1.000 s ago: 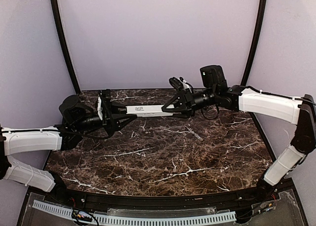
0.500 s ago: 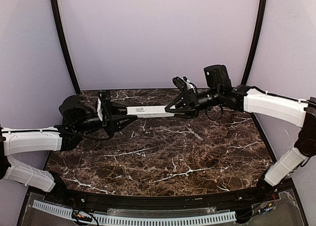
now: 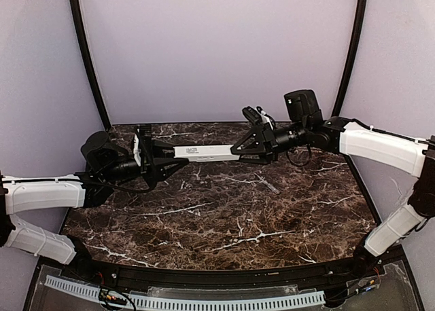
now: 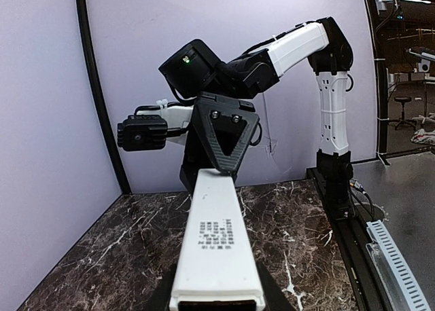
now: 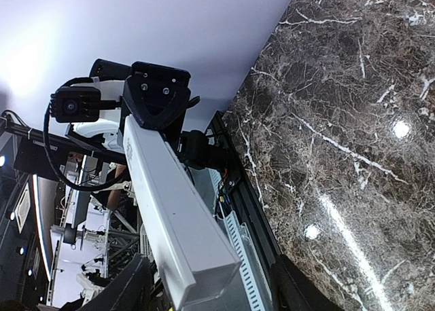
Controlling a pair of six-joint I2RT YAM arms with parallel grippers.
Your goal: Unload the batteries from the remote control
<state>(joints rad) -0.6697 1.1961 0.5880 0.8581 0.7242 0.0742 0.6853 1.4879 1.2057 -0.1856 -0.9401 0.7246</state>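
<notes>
The remote control (image 3: 204,152) is a long white bar held level in the air above the back of the table. My left gripper (image 3: 177,159) is shut on its left end. In the left wrist view the remote (image 4: 216,243) runs away from the camera, printed label up, with a dark opening at its near end. My right gripper (image 3: 240,148) is at the remote's right end. In the right wrist view its jaws stand open on either side of the remote (image 5: 170,202), with gaps on both sides. No batteries show.
The dark marble table (image 3: 224,216) lies below both arms. A purple wall closes the back and sides. A slotted white cable duct (image 3: 183,301) runs along the near edge by the arm bases.
My right gripper has drawn back to the right along the remote, so only its fingertips flank the remote's end. The remote and my left gripper have stayed still.
</notes>
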